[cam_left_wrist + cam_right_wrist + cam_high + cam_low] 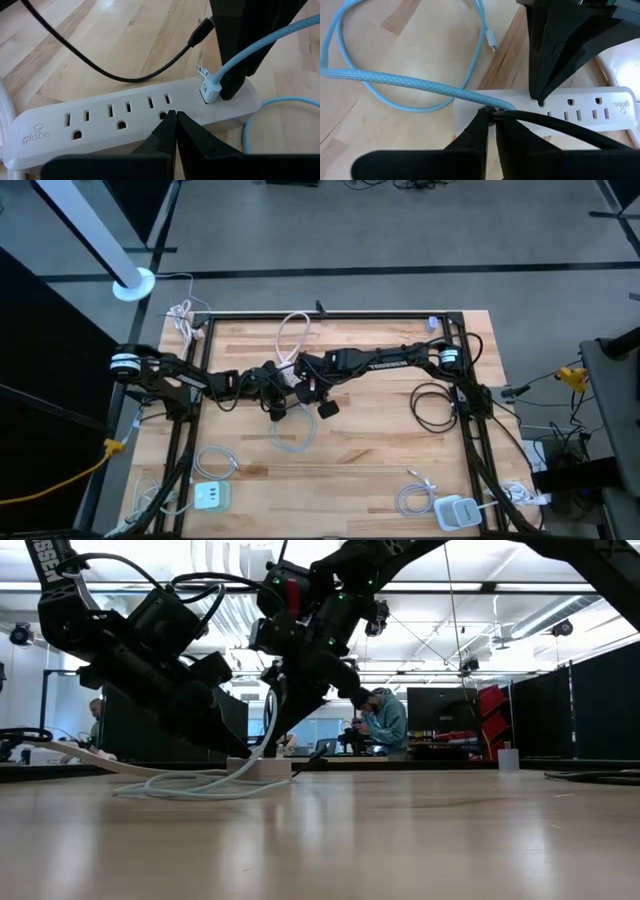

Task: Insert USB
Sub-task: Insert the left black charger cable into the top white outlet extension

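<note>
1. Power strip [125, 120]: rigid and light, so it may slide; you pin it lower centre in the left wrist view with the left gripper [176, 116], tips together.
2. Blue cable [410, 82]: braided, limp; do not hold it here.
3. USB plug [209, 90]: small and stiff; the right gripper [490, 114] is shut beside it at the strip's end.

A green charger [211, 496] lies at the counter's [360, 450] lower left, a white one [458, 511] lower right; a person [383, 722] stands mid-background.
</note>
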You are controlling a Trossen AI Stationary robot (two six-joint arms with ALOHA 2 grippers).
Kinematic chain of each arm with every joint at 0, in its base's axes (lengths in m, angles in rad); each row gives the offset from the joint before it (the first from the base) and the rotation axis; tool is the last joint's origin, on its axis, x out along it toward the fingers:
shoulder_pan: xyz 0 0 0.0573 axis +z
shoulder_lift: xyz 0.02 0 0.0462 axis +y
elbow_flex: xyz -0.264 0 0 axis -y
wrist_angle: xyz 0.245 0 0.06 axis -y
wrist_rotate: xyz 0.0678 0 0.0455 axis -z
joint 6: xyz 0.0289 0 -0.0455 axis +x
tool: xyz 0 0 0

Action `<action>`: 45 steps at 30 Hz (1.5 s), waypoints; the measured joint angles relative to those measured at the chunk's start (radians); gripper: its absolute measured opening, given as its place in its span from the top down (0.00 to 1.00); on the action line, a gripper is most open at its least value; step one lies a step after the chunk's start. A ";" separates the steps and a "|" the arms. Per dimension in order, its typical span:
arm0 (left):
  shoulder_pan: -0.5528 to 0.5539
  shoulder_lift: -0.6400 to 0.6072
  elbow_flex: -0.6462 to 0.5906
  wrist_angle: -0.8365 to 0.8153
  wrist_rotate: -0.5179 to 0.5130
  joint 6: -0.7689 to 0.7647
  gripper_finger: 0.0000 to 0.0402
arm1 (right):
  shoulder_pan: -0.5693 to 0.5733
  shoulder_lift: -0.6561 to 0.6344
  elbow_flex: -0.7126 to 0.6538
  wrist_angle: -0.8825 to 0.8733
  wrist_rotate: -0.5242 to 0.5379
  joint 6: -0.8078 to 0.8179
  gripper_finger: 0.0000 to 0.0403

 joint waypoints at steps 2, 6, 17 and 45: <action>0.000 0.000 0.000 0.000 0.001 0.000 1.00 | 0.004 -0.011 -0.004 -0.012 0.016 0.006 0.89; 0.000 0.000 0.000 0.000 0.001 0.010 1.00 | 0.006 -0.047 -0.009 -0.024 0.035 0.061 0.72; -0.001 -0.021 -0.001 -0.035 -0.254 -0.070 1.00 | 0.006 -0.145 -0.002 -0.208 0.115 0.169 0.45; 0.000 -0.277 -0.044 -0.361 -0.692 -0.423 1.00 | 0.013 -0.164 -0.004 -0.145 0.136 0.249 0.56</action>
